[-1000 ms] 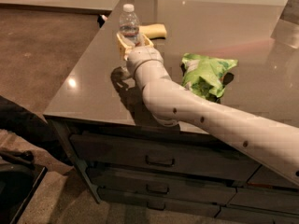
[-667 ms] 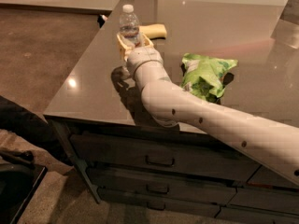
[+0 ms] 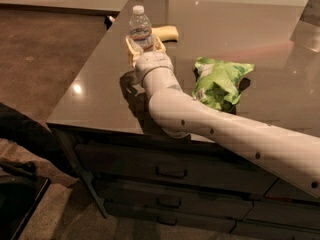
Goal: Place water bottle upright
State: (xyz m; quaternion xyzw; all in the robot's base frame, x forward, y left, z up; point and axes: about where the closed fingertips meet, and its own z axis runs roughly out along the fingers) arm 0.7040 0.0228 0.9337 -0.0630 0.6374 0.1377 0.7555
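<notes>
Water bottle (image 3: 140,26) stands upright near the far left corner of the grey worktop (image 3: 95,91), white cap on top. Hand (image 3: 145,46) reaches in from the near side and is open around the bottle's lower part, one pale finger (image 3: 131,48) on each side. White arm (image 3: 200,121) crosses the worktop's front edge. Green snack bag (image 3: 219,81) lies to the right, apart from the bottle; a yellow object (image 3: 169,32) sits just behind it.

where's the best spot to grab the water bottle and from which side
Grip the water bottle around its straight lower body, coming from the near side, level with the counter: it stands upright and narrows toward the cap. The gripper sits there now.
</notes>
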